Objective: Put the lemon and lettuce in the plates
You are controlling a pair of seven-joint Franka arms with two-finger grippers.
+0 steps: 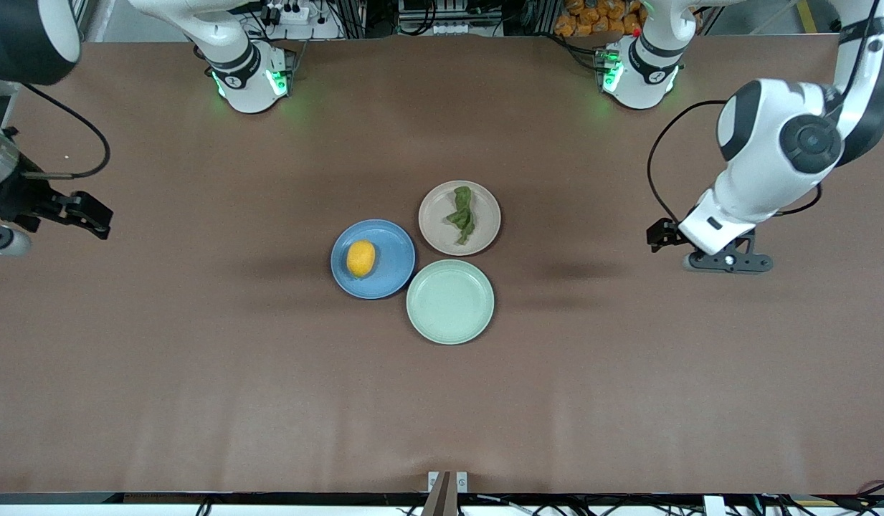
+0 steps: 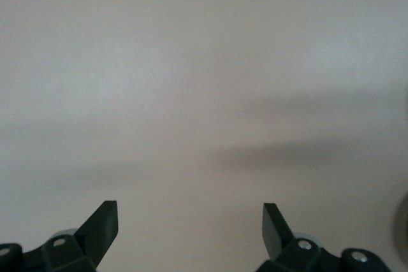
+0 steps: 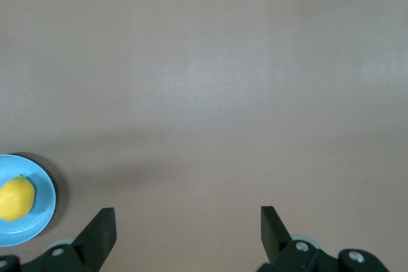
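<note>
Judging from how things lie, you have nothing left to carry: the lemon (image 1: pixel 360 258) sits in the blue plate (image 1: pixel 393 269) and the lettuce (image 1: pixel 462 214) lies in the beige plate (image 1: pixel 485 208), with the mint-green plate (image 1: pixel 449 302) bare and nearer the front camera. Your left gripper (image 2: pixel 190 221) hangs with fingers spread and empty over the table (image 1: pixel 198 373) at its own end; your right gripper (image 3: pixel 188 224) does likewise at the other end. Keep both arms clear of the plates and finish there.
</note>
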